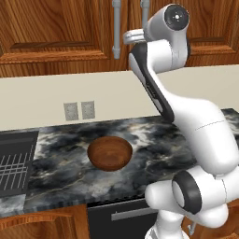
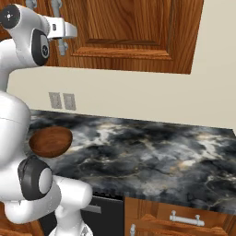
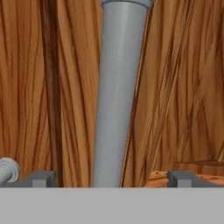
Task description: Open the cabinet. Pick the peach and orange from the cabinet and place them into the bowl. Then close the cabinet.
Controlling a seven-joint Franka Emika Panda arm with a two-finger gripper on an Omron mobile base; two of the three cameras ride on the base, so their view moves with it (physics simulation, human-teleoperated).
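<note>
Nothing of the task was finished at this moment. The cabinet (image 1: pixel 56 32) on the wall above the counter was closed, both panelled doors flush, so the peach and the orange, judged to be inside, were hidden behind the wood. The wooden bowl (image 1: pixel 110 153) sat empty on the dark marble counter (image 1: pixel 154 140), about midway between the front edge and the back wall, just right of the dish rack (image 1: pixel 14 163) at the counter's left end. Opening the door, moving both fruits, and closing the door were all still to do.

The arm rose from the base, bent over the counter's right part and reached up and forward, with the wrist at the height of the doors' lower edge. The gripper (image 1: pixel 133 37) pointed at the cabinet face, close to the two grey bar handles at the seam between the doors.

In the hand view the right door's bar handle (image 3: pixel 117 96) ran up the middle between the two dark fingertips (image 3: pixel 41 178), which stood wide apart on either side of it with gaps showing and held nothing. The seam between the doors lay to its left, and the end of the other handle (image 3: pixel 8 169) showed at the lower left corner. The step in hand looked like the approach to grasp this handle.
</note>
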